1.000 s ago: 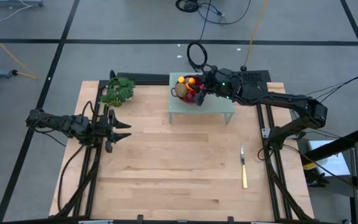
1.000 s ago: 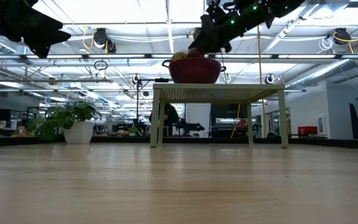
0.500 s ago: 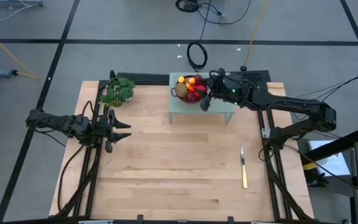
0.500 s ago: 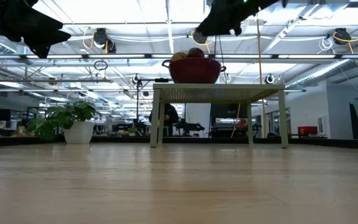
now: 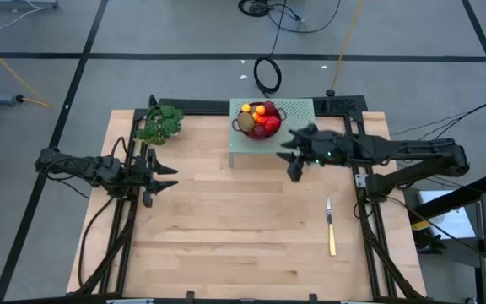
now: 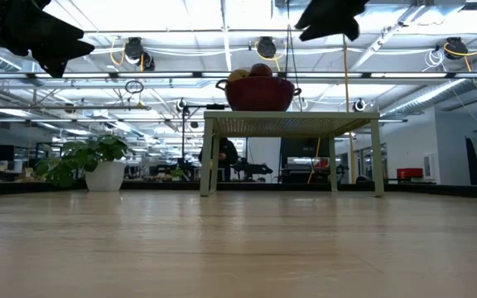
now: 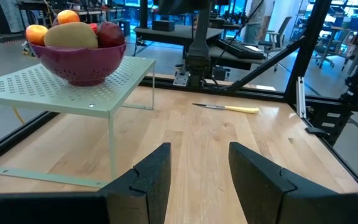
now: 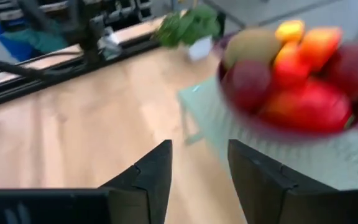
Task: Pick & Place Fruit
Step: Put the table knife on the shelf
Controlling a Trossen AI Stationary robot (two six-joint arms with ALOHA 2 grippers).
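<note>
The fruit (image 5: 260,120) is heaped in a dark red bowl (image 6: 259,93) standing on a small pale-green perforated stand (image 5: 300,114) at the table's far middle. I make out red balls, orange pieces and a brown-green oval (image 7: 71,35). My right gripper (image 5: 292,165) hovers open and empty at the stand's near right corner, high above the tabletop (image 6: 330,16); the fruit (image 8: 291,81) shows blurred ahead of its fingers. My left gripper (image 5: 169,177) waits open over the table's left side, raised.
A potted leafy plant (image 5: 160,125) stands at the far left corner. A yellow-handled knife (image 5: 331,226) lies on the right side of the table, toward the near edge. The stand's legs (image 6: 208,157) rest on the wooden tabletop. Black frame rails border the table.
My right gripper has drawn back from over the bowl, moving toward the table's right and near edge, off the stand's top. It has stayed at about the same height. The bowl and fruit have stayed in place.
</note>
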